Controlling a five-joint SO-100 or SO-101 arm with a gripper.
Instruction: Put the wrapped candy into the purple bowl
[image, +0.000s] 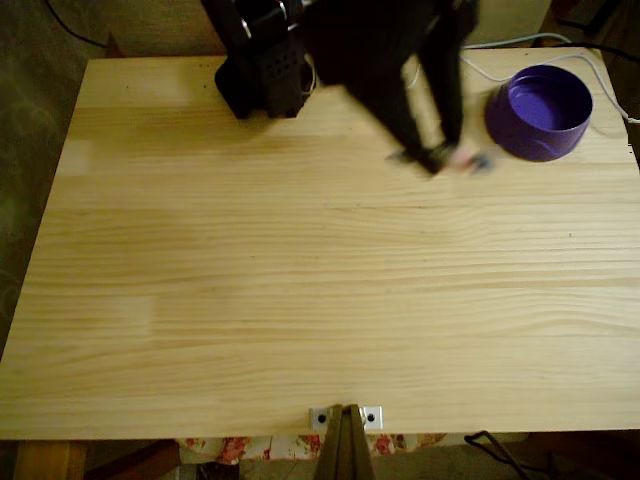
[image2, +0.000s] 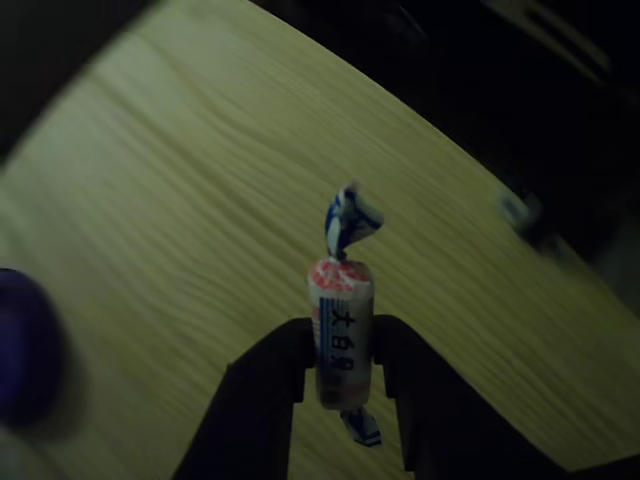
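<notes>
While clamped on the wrapped candy (image2: 340, 340), carrying near the table's (image: 300, 300) far right corner.
Keep gripper (image2: 340, 370) shut; release above purple bowl (image: 540, 110).

My arm is matte black all over — boxy perforated base (image: 262, 65), slim links, and the tool (image2: 343, 352) ends in two dark, blunt fingers (image2: 262, 385).
</notes>
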